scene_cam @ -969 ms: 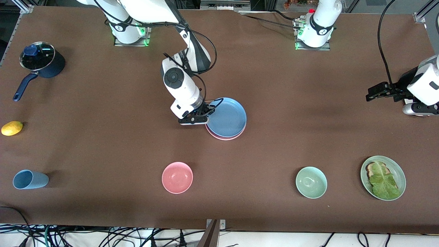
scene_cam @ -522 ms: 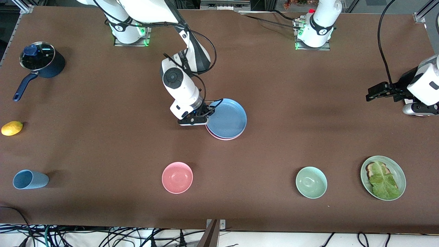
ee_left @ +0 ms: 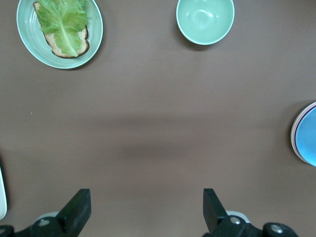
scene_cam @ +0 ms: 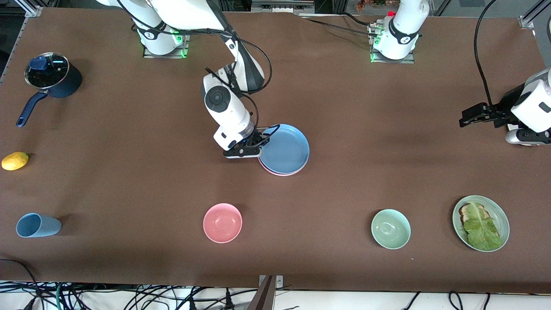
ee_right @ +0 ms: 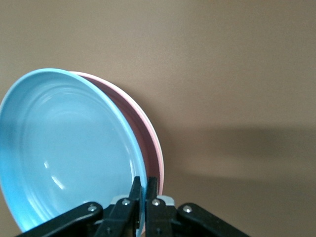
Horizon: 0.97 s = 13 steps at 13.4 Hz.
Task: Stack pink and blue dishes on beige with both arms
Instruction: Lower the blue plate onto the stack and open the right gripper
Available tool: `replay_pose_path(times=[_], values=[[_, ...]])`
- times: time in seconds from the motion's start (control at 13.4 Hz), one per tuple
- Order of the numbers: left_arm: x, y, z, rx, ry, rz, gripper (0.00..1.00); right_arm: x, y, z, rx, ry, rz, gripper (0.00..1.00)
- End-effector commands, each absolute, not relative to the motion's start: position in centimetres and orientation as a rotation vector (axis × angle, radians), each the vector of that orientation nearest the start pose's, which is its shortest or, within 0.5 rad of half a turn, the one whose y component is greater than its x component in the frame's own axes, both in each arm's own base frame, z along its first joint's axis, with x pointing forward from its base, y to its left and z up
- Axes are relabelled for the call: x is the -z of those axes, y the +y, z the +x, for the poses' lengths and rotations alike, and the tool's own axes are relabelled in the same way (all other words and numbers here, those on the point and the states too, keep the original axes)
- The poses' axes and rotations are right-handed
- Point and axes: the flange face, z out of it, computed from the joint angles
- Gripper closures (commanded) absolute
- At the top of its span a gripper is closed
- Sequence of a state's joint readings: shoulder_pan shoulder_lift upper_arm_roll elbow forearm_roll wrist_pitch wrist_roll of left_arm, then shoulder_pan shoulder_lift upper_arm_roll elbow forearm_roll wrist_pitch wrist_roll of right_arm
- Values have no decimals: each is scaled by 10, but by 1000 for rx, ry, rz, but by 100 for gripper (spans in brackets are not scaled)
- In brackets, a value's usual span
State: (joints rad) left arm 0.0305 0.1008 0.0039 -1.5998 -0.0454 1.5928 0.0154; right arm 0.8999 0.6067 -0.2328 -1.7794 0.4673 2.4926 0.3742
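Blue plate [scene_cam: 285,149] on pink plate [scene_cam: 282,172], mid-table, farther from front camera than pink bowl [scene_cam: 222,222]. Beige plate not discernible beneath. Right gripper [scene_cam: 253,145] at the stack's edge toward the right arm's end, fingers [ee_right: 134,197] pinched on blue rim; plate tilted in wrist view. Probably rigid, light, smooth matte: rim pinch the only hold, likely to pivot or slip. Left gripper [scene_cam: 474,116] waiting over the left arm's end, fingers [ee_left: 76,210] apart, empty.
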Motion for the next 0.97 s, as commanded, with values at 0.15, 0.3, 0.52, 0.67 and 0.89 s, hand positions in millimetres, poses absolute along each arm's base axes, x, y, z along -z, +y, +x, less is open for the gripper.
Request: replay_pose_path(times=[0.15,0.3,0.52,0.67,0.89], values=[[-561,18,584,-169,-26,-3160,0,-250,434,527,71,-1,-2900,0],[-561,18,584,-169,-26,-3160,0,-260,431,529,78,-15,-2899,0],[-561,18,584,-169,-26,-3160,0,-307,407,544,49,-37,-2926,0],[-561,18,584,-169,-26,-3160,0,-355,381,557,25,-97,-2992,0],[-561,18,584,-169,-24,-3160,0,-422,323,574,-33,-140,-3013,0]])
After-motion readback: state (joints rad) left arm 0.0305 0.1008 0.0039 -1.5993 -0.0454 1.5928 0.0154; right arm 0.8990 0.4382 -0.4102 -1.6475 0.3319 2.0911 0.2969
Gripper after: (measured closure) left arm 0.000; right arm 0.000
